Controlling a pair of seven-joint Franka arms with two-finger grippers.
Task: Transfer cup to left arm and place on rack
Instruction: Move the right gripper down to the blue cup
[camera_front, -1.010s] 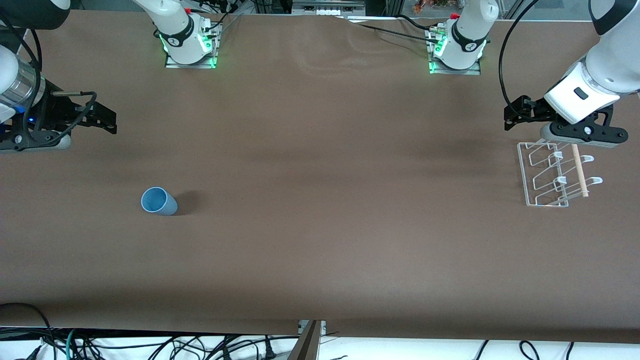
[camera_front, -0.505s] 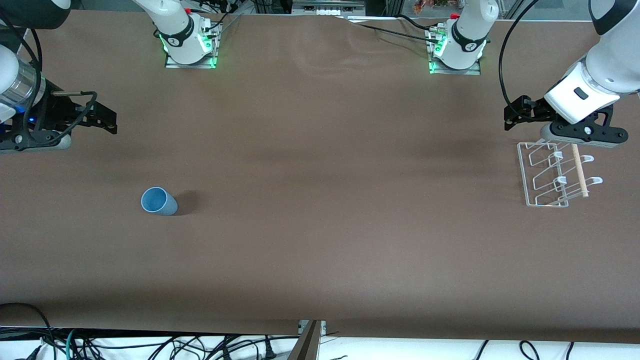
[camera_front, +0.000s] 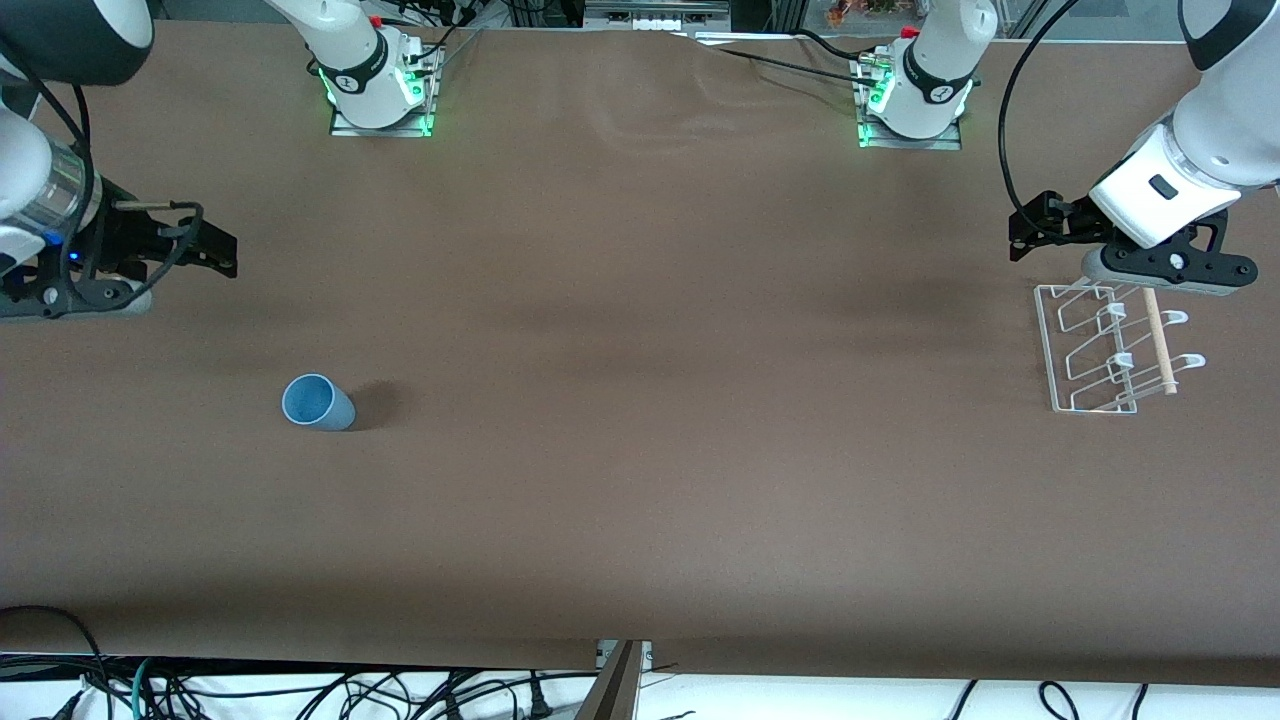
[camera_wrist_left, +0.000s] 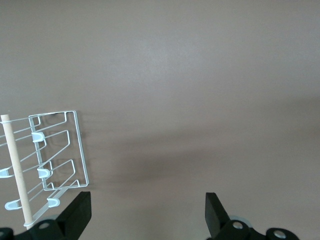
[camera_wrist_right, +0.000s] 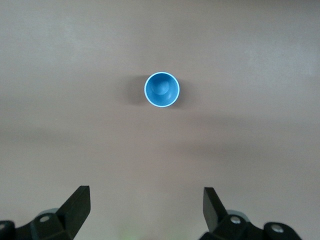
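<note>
The light-blue cup (camera_front: 318, 402) stands upright on the brown table toward the right arm's end; the right wrist view shows it from above (camera_wrist_right: 162, 89). My right gripper (camera_front: 224, 254) is open and empty in the air above the table, well short of the cup (camera_wrist_right: 146, 201). The clear and white-wire rack (camera_front: 1100, 348) with its wooden dowel (camera_front: 1158, 340) stands at the left arm's end and also shows in the left wrist view (camera_wrist_left: 50, 157). My left gripper (camera_front: 1018, 235) is open and empty, hovering beside the rack's edge that lies farther from the front camera (camera_wrist_left: 148, 206).
The two arm bases (camera_front: 378, 85) (camera_front: 915, 95) stand along the table edge farthest from the front camera. Cables hang below the table's near edge (camera_front: 300, 690). Brown table surface (camera_front: 640, 400) spans between cup and rack.
My right gripper has shifted slightly toward the cup. The left arm, the cup and the rack have not moved.
</note>
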